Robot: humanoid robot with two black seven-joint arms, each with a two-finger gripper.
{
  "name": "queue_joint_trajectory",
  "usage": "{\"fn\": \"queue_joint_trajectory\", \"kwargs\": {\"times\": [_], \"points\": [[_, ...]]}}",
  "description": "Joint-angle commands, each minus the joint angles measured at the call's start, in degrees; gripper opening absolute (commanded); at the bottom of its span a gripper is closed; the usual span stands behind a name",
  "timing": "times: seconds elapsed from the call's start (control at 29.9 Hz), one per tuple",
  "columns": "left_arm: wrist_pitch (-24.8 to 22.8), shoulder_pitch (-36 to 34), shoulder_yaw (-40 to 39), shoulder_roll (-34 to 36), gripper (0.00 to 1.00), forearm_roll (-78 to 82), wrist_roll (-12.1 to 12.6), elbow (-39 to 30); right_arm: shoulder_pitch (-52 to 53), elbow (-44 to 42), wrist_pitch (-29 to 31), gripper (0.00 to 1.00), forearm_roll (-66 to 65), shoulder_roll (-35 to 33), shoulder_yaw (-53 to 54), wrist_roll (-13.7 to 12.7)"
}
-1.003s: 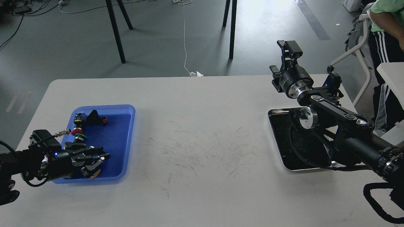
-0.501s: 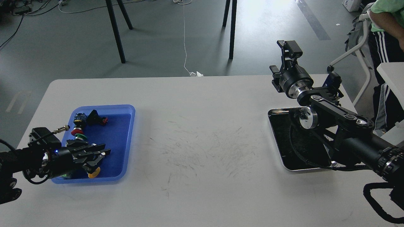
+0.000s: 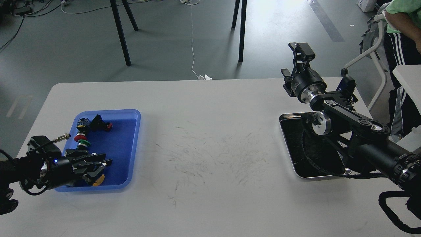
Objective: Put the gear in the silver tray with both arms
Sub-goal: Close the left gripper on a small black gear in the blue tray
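The silver tray (image 3: 289, 144) lies at the right of the table, shiny rim and black inside, partly covered by my right arm. My right gripper (image 3: 300, 52) is raised above the table's far edge behind the tray; it is dark and side-on, its fingers wide apart. My left gripper (image 3: 104, 164) hovers low over the near end of the blue tray (image 3: 131, 148), fingers partly open, just above a yellow round piece (image 3: 98, 179). I cannot pick out a gear for certain among the parts.
The blue tray also holds a black and red connector (image 3: 98, 123) and red and green button parts (image 3: 81, 140). A person (image 3: 403, 29) and a chair stand at the far right. Black stand legs (image 3: 241, 29) are on the floor behind the table.
My left gripper rose slightly, then settled back down and a little left over the blue tray; the yellow piece shows more now. The right arm has not moved.
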Motion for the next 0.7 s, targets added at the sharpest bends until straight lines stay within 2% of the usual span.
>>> {"fn": "queue_joint_trajectory", "kwargs": {"times": [0.0, 0.4, 0.67], "points": [[0.1, 0.0, 0.0, 0.1, 0.41, 0.0, 0.0, 0.0, 0.1, 0.0, 0.1, 0.96, 0.1, 0.0, 0.0, 0.0], [0.0, 0.0, 1.9, 1.1, 0.42, 0.1, 0.0, -0.7, 0.0, 0.0, 0.1, 0.96, -0.1, 0.0, 0.0, 0.0], [0.3, -0.2, 2.4, 2.1, 0.36, 0.3, 0.0, -1.6, 0.1, -0.1, 0.1, 0.96, -0.1, 0.0, 0.0, 0.0]]}}
